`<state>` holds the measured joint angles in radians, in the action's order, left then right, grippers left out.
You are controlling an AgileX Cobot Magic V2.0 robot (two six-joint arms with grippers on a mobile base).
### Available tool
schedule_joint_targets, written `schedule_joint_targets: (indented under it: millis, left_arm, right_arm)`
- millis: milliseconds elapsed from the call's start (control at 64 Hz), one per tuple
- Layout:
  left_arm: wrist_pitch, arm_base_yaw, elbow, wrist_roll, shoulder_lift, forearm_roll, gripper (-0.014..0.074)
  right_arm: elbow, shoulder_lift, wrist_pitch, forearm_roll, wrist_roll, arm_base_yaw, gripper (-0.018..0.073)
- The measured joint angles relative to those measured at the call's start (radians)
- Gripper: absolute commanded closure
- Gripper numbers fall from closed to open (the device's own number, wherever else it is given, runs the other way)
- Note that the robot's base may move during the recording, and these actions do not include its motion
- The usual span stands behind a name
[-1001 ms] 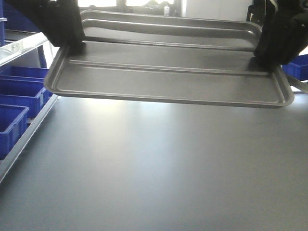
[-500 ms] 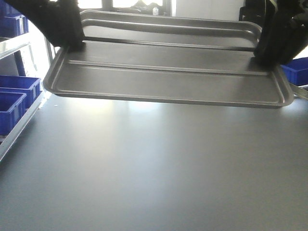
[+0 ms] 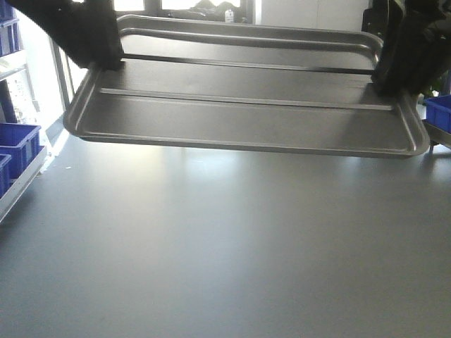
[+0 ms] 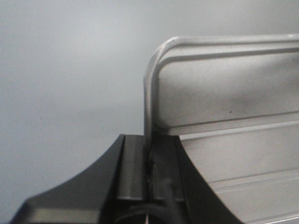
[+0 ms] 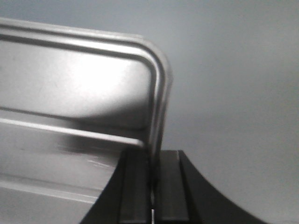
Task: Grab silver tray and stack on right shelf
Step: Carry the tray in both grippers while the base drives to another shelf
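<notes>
The silver tray (image 3: 246,116), shiny with two long ridges across its floor, hangs level in the air above the grey floor (image 3: 225,246). My left gripper (image 3: 106,60) is shut on its left rim. My right gripper (image 3: 391,77) is shut on its right rim. In the left wrist view the jaws (image 4: 149,158) pinch the tray's left rim (image 4: 224,93) just below a rounded corner. In the right wrist view the jaws (image 5: 154,163) pinch the right rim of the tray (image 5: 74,88) the same way. The right shelf is partly in view.
Blue plastic bins (image 3: 17,144) sit on a metal-framed rack at the far left. Another blue bin (image 3: 438,113) shows at the right edge. Bright windows lie behind the tray.
The view has swung to the right: the blue bins at the left have slid out toward the left edge. The tray stays held the same way between both grippers.
</notes>
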<state>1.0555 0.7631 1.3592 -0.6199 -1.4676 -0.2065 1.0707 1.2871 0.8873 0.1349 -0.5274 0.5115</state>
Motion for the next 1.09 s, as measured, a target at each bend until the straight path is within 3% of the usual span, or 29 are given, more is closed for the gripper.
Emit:
schedule_joint_targets:
  millis: [1094]
  left_arm:
    - [0.000,0.000,0.002,0.000,-0.002,0.013,0.0689]
  right_arm:
    - [0.000,0.000,0.000,0.000,0.000,0.000,0.0503]
